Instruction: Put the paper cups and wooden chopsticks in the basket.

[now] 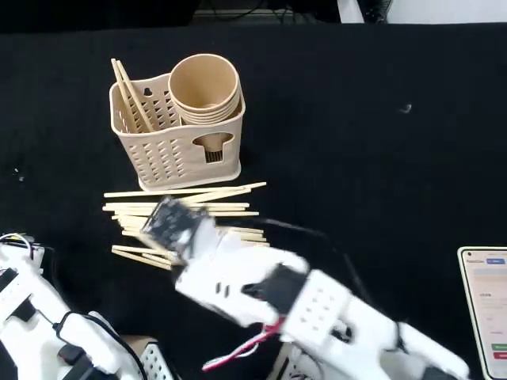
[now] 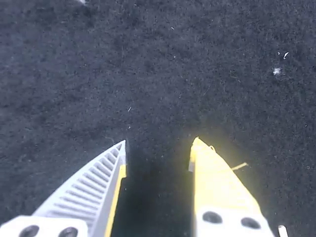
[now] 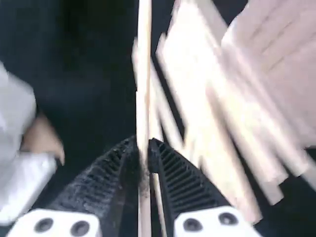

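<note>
A: One chopstick [image 3: 144,74] is pinched lengthwise in the nearly closed right pincer [image 3: 148,148].
B: And the pile [image 1: 214,194] is spread just in front of the basket [image 1: 178,150], parallel to its front wall.

Your right end effector [image 3: 148,146] is clamped down, jaws nearly touching, with a single chopstick [image 3: 144,69] pinched between them and running straight out past the tips. Behind it, your right arm [image 1: 317,305] is stretched out long and low. Your left end effector [image 2: 158,148] hangs with jaws spread, pointing down at the bench [image 2: 148,59]. Your left arm [image 1: 36,317] sits folded up behind it.
</note>
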